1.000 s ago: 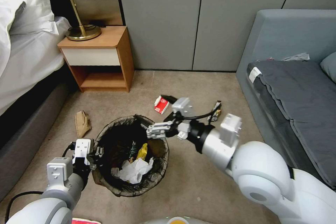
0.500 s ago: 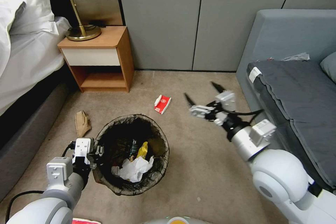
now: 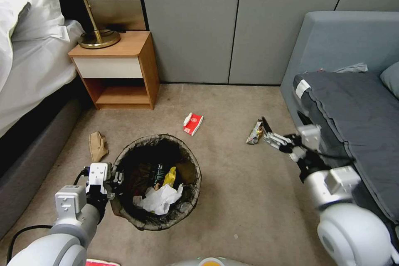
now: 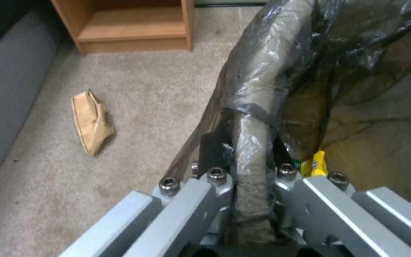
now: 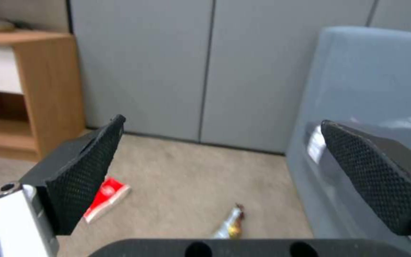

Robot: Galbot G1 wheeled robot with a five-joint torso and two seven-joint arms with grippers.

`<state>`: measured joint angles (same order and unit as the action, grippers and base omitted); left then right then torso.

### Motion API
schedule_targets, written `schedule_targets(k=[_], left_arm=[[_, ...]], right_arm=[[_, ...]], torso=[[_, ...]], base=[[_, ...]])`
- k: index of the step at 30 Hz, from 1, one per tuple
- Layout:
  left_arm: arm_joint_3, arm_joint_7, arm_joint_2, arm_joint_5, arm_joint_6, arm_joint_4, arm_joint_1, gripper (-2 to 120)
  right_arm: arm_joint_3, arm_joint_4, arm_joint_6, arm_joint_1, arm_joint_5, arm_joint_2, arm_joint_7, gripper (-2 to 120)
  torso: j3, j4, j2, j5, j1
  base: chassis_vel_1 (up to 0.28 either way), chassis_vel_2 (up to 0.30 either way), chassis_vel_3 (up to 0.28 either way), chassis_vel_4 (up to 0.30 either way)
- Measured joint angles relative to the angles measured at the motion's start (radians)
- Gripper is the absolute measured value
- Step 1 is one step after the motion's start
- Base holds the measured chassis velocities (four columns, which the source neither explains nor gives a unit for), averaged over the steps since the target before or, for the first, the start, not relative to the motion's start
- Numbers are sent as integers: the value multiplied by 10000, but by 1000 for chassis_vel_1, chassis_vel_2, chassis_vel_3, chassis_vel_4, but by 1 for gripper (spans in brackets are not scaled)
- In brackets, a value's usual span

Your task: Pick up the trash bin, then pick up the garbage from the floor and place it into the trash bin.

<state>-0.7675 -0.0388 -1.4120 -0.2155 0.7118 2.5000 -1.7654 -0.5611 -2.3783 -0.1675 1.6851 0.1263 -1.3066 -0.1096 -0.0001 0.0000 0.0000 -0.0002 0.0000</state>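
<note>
Trash bin [image 3: 156,183] hangs above the carpet, its bagged rim clenched in the left hand [image 4: 250,167], probably to keep it steady and near the litter. Right hand [image 3: 270,136], spread wide and empty, hovers beside the small wrapper [image 3: 254,132], not lined up for a grab.

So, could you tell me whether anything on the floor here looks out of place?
Yes, three bits of litter lie loose on the carpet: a crumpled brown paper bag beside the trash bin, a red-white carton beyond it, and a small wrapper by the open right gripper. The left gripper clamps the bin's rim.
</note>
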Motion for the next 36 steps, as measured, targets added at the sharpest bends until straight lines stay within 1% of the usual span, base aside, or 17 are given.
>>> schedule_targets(k=[1,2,5,6,9,13,17,36], left_arm=[[-11,-30,-18,93,-44,0,13,1],[-11,-30,-18,93,-44,0,13,1],[-38,-115,-10,288,-112,0,70,1],[-38,-115,-10,288,-112,0,70,1],[21,-328,12,650,-198,0,92,1],[78,-441,-58,836,-258,0,89,1],[75,-458,-56,850,-263,0,90,1],[93,-500,-70,811,-277,0,93,1]], right_arm=[[-67,0,192,279,-234,-267,63,100],[-67,0,192,279,-234,-267,63,100],[-217,0,573,797,-652,-821,120,100],[-217,0,573,797,-652,-821,120,100],[-296,-10,891,1129,-964,-1207,282,100],[-253,18,1088,1261,-1135,-1454,321,100],[-279,34,1188,1328,-1193,-1595,326,100],[-583,110,1133,1298,-1145,-1596,376,100]], torso=[[0,-1,0,0,-1],[0,-1,0,0,-1],[0,0,1,0,-1],[0,0,1,0,-1],[1,0,1,0,-1],[1,0,0,1,-1],[0,0,0,2,-1],[1,1,0,2,-1]], base=[[0,0,0,0],[0,0,0,0],[0,0,0,0],[0,0,0,0],[0,0,0,0],[0,0,0,0],[-30,29,40,-35],[-75,82,74,-81]])
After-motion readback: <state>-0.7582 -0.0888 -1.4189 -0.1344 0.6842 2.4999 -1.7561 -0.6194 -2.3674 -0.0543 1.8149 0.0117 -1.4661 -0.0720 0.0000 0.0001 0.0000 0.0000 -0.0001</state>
